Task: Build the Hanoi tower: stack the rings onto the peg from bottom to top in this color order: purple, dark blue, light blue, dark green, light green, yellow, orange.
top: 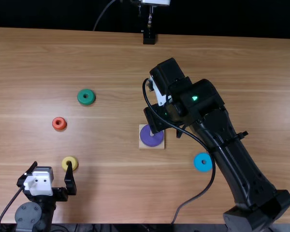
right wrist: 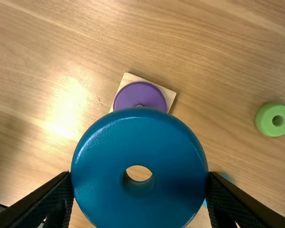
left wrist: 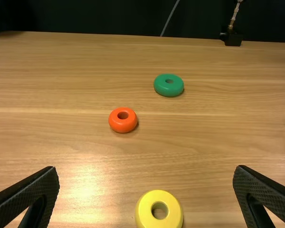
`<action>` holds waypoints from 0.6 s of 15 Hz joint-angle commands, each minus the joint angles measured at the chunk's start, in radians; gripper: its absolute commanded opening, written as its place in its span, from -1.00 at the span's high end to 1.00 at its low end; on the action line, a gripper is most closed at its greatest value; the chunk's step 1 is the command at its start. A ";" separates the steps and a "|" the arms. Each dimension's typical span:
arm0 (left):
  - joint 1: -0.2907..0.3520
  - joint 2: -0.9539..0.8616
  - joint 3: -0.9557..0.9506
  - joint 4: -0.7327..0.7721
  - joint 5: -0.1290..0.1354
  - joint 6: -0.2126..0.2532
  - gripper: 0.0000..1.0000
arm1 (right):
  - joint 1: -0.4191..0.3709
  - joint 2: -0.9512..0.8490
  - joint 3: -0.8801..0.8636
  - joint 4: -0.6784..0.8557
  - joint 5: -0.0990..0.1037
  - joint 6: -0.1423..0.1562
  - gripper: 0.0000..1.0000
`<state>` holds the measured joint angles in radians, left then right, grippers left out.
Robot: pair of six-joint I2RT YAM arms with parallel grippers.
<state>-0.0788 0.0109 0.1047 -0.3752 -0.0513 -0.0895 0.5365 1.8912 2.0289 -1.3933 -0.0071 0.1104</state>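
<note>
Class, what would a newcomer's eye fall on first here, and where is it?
First, the broad dark blue ring, held by the right gripper. Then the flat purple ring on its square, pale wooden base, and the small bright orange ring lying beyond the left gripper.

We look over a light brown wooden table (top: 241, 63), its grain running from nine o'clock to three o'clock in the top view, paler bands threaded through it. Beyond the far edge, from eleven o'clock round to one, lies a black backdrop (top: 53, 13). At twelve o'clock we see a slim metal post (top: 150, 18) with a black block (top: 149, 37) at its foot and a pale housing (top: 155, 2) above. A thin gray cable (top: 102, 13) slants between eleven and twelve. At six o'clock, a dark gray strip (top: 150, 228) borders the near edge. Light leaves a patch of glare (left wrist: 80, 187) on the wood in both wrist views.
</note>
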 commanded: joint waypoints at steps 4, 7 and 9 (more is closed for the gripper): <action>0.005 -0.011 -0.105 -0.078 0.009 0.008 -1.00 | 0.013 -0.015 0.008 0.002 0.000 0.006 1.00; 0.005 -0.011 -0.105 -0.078 0.009 0.008 -1.00 | 0.036 0.005 0.011 0.002 0.000 0.006 1.00; 0.005 -0.011 -0.105 -0.078 0.009 0.008 -1.00 | 0.039 0.011 0.013 0.004 0.000 0.009 1.00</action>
<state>-0.0784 0.0109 0.1047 -0.3752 -0.0517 -0.0895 0.5694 1.8935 2.0285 -1.3907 -0.0067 0.1112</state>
